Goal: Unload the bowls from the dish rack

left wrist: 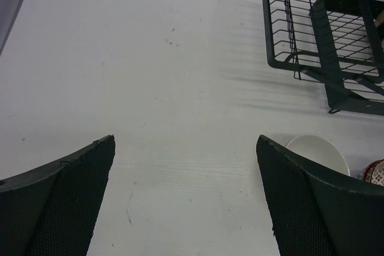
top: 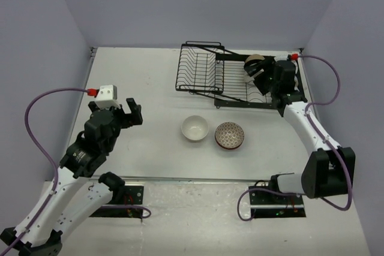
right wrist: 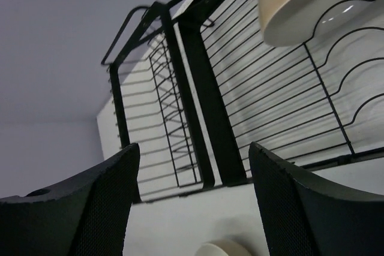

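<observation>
Dish rack (top: pixel 204 73) near tabletop's (top: pixel 138 76) far edge. Cream bowl (top: pixel 255 63) tilted at rack's right end, right pincer (right wrist: pixel 193 148) released just beside it. White bowl (top: pixel 195 128) and reddish patterned bowl (top: pixel 230 135) on tabletop before rack's near edge. Left pincer (left wrist: pixel 186 142) released, well apart from rack's left edge.

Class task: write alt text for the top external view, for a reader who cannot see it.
A black wire dish rack at the far side of the table holds one cream bowl, the right end effector open beside it. A white bowl and a reddish-brown patterned bowl sit on the table before the rack; the left end effector is open at left.
</observation>
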`<state>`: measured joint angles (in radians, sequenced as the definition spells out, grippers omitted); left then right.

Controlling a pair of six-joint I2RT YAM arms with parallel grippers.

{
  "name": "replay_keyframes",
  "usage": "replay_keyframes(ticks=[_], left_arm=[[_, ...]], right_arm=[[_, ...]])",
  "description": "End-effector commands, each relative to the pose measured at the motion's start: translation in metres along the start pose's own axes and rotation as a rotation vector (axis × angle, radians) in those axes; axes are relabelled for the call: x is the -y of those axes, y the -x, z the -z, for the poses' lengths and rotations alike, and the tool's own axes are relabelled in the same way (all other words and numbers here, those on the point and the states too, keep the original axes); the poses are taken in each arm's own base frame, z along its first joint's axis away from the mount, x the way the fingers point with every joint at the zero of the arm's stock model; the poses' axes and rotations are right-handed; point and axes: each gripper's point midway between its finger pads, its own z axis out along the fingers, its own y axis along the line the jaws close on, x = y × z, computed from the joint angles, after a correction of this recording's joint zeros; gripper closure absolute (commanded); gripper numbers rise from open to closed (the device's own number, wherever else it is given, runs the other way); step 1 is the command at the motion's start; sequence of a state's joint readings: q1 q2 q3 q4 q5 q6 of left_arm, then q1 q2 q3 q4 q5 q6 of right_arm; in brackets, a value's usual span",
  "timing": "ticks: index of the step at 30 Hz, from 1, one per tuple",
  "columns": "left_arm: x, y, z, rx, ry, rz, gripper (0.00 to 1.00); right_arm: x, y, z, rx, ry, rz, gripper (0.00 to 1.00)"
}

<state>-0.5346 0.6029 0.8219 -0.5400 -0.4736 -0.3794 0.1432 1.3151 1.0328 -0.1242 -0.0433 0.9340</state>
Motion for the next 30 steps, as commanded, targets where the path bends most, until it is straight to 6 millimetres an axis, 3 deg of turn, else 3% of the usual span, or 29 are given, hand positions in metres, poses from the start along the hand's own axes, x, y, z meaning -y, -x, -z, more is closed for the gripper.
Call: replay_keyframes(ticks=[1, 5, 7, 11, 16, 21, 26, 29, 30], left_arm=[[0.004, 0.01, 0.001, 0.033, -0.025, 0.007, 0.0], [0.007, 0.009, 0.001, 0.03, -0.043, 0.003, 0.0], [0.008, 0.01, 0.001, 0.033, -0.052, 0.004, 0.0], [0.014, 0.01, 0.002, 0.033, -0.084, 0.0, 0.0], [0.017, 0.009, 0.003, 0.032, -0.11, -0.003, 0.0], [0.022, 0.009, 0.005, 0.033, -0.134, -0.006, 0.0], [0.023, 0.009, 0.006, 0.036, -0.142, -0.008, 0.0], [0.025, 0.009, 0.007, 0.038, -0.15, -0.009, 0.0], [0.026, 0.008, 0.008, 0.034, -0.154, -0.012, 0.0]], right_arm=[[-0.007, 0.047, -0.015, 0.172, 0.042, -0.284, 0.26], [0.036, 0.05, -0.034, 0.263, -0.045, -0.496, 0.27], [0.047, 0.049, -0.044, 0.305, -0.019, -0.543, 0.28], [0.044, 0.059, -0.064, 0.364, 0.066, -0.561, 0.3], [0.068, 0.055, -0.093, 0.387, 0.011, -0.587, 0.34], [0.059, 0.068, -0.114, 0.408, 0.035, -0.553, 0.36], [0.063, 0.067, -0.136, 0.402, 0.028, -0.543, 0.39], [0.065, 0.069, -0.146, 0.402, 0.024, -0.524, 0.45], [0.061, 0.072, -0.148, 0.401, 0.033, -0.518, 0.51]])
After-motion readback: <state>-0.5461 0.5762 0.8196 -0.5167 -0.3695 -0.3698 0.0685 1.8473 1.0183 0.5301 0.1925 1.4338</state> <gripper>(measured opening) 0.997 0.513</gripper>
